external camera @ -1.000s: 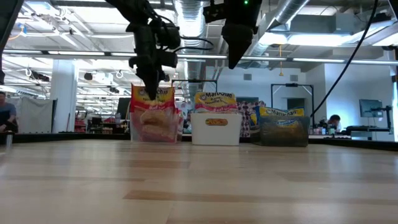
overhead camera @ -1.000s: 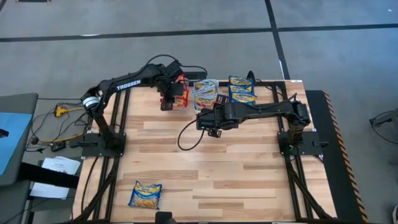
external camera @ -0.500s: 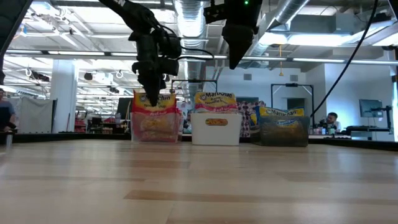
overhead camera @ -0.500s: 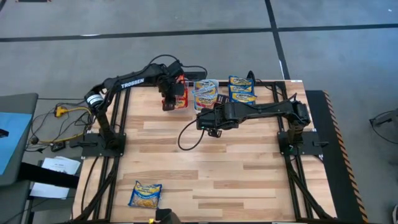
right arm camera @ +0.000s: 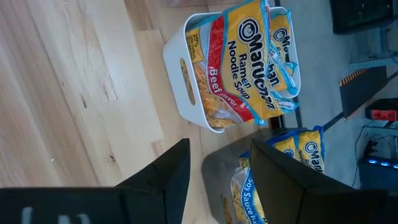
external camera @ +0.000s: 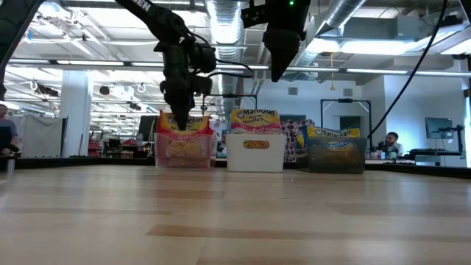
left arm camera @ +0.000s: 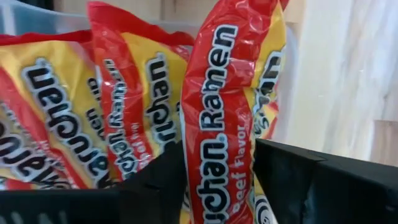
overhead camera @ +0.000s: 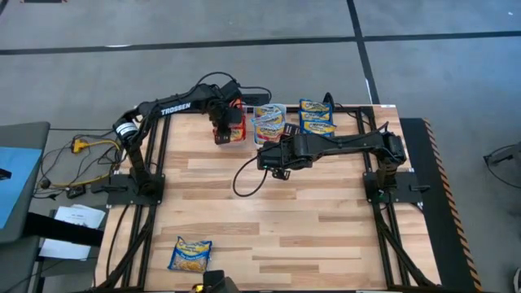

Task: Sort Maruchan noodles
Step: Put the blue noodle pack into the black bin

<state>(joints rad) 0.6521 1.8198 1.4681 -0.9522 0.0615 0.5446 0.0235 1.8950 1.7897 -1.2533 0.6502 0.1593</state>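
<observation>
Several red Maruchan packets stand on edge in a clear bin [overhead camera: 236, 130] at the table's far left. My left gripper [overhead camera: 221, 135] points down into that bin, open, with one red packet [left arm camera: 221, 124] upright between its fingers. My right gripper [overhead camera: 265, 159] hangs open above the table, on the near side of the white bin [right arm camera: 186, 87], with nothing between its fingers. Light-blue and pink packets [right arm camera: 249, 56] fill the white bin. Blue and yellow packets [overhead camera: 317, 117] sit in the dark bin. One more blue and yellow packet [overhead camera: 190, 254] lies flat near the front left. My left gripper comes from above with one finger [left arm camera: 165, 180] on either side of the red packet's upper part [left arm camera: 217, 168]. I cannot tell whether the fingers touch it. The packet stands upright in the clear bin beside the other red packets.
The three bins stand in a row along the far edge [external camera: 184, 147], [external camera: 255, 151], [external camera: 335, 154]. Bare wood table [overhead camera: 285, 212] stretches between the bins and the near edge. Cables run off the table's left side.
My left gripper has gone down toward the clear bin with the red packet. The packet stood above the bin's rim a second ago and now sits lower, down among the other red packets.
</observation>
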